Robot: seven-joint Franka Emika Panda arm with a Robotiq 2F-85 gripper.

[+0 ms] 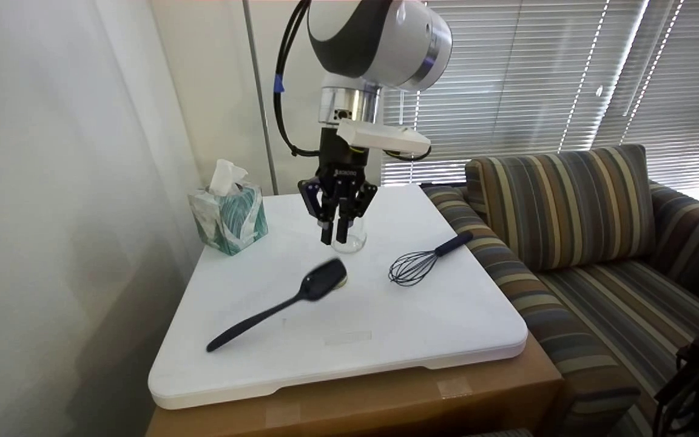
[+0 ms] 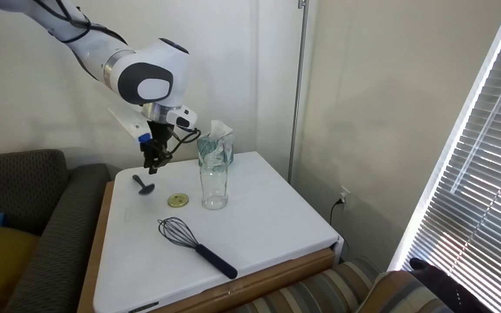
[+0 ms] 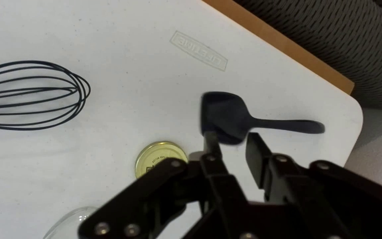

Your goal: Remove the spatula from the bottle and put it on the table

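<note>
Open room runs along the near edge of the white table (image 1: pixel 422 321) in an exterior view. Then the black spatula (image 1: pixel 319 281) points its handle at the near corner by the wall (image 1: pixel 82 182); blur hides whether it lies flat. It is out of the glass jar (image 2: pixel 214 189) and free of the Robotiq gripper (image 1: pixel 334 234), whose fingers hang slightly apart above the table: removal looks done, placing nearly or fully so. Next come the gold lid (image 2: pixel 178 200), near the spatula's head, and the wire whisk (image 2: pixel 207 252), its handle close to the edge opposite the wall. A tissue box (image 1: pixel 234 218) stands toward the far corner.
</note>
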